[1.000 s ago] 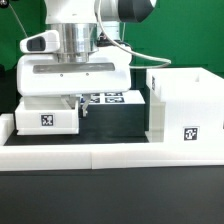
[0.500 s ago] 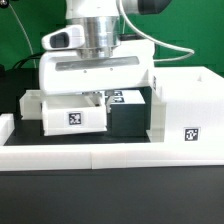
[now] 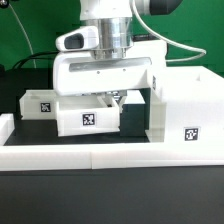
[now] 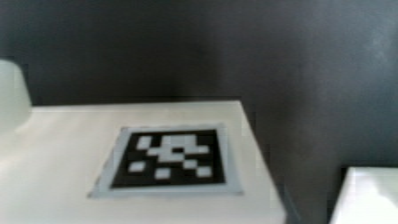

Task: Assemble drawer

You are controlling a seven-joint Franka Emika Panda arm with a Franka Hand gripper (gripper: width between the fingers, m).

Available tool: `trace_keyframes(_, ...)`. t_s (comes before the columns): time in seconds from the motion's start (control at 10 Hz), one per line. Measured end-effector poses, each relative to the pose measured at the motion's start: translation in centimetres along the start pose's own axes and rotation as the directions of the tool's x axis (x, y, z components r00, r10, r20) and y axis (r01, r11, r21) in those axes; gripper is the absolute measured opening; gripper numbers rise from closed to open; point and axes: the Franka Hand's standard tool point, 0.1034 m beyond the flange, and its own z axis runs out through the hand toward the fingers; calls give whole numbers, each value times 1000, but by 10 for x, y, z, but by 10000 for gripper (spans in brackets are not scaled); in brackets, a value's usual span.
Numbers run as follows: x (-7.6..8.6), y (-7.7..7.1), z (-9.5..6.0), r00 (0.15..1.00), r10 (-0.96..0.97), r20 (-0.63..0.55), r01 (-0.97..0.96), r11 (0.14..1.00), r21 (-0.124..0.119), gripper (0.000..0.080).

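Note:
My gripper (image 3: 106,99) hangs under the broad white hand and grips the right wall of a small white drawer tray (image 3: 88,118) with a square tag on its front. One fingertip is inside the tray, the other outside its right wall. A second small tray (image 3: 40,103) sits at the exterior view's left. The large boxy shell (image 3: 186,104) stands at the exterior view's right, close to the held tray. The wrist view shows no fingers, only a tag (image 4: 173,157) on a flat white surface against dark ground.
A long low white border wall (image 3: 110,156) runs across the front, with a short piece (image 3: 5,126) at the exterior view's left. The marker board (image 3: 130,97) lies behind the held tray. A green backdrop is behind the arm.
The arm and the small tray have moved together toward the exterior view's right, closer to the shell. The second tray, earlier mostly hidden behind the held tray, now shows at the left.

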Motion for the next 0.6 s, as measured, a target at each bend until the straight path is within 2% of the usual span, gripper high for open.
trace_keyframes(0.4, -1, 2, 0, 971, -238, 2, 238, 971, -1, 41)
trace_keyframes(0.6, -1, 7, 0, 905, -426, 12, 426, 905, -9, 41)
